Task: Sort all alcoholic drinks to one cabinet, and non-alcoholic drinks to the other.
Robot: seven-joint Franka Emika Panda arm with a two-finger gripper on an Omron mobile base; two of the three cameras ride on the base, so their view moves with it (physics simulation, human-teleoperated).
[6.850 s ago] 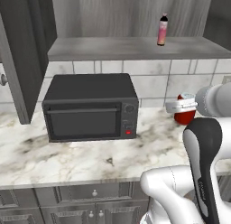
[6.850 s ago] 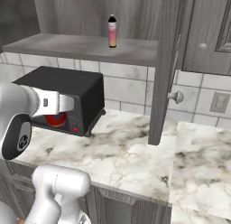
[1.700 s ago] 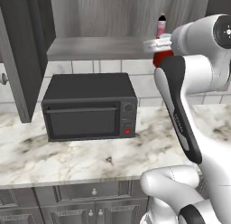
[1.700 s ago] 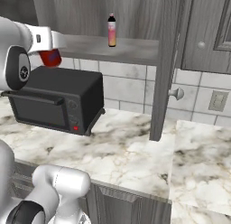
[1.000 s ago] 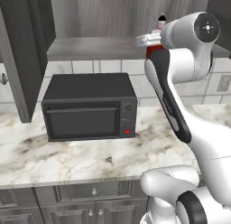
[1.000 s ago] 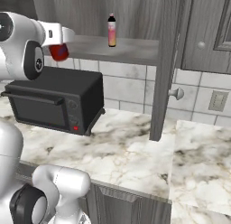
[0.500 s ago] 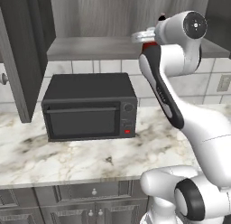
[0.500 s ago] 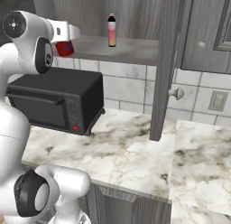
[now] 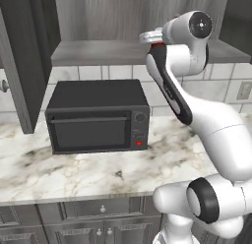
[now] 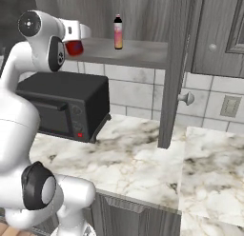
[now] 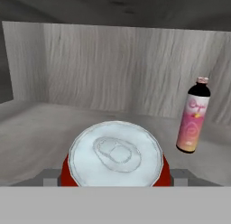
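- One risk: my hand (image 11: 116, 175), pinching the soda can (image 11: 116, 155), knocks the pink bottle (image 11: 193, 115) ahead to its right.
- Letting go early drops it off the shelf (image 11: 36, 128) edge.

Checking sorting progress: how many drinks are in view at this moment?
2. A red soda can is held in the gripper at the front edge of the cabinet shelf. A pink bottle stands upright on that shelf. Others may be out of view.
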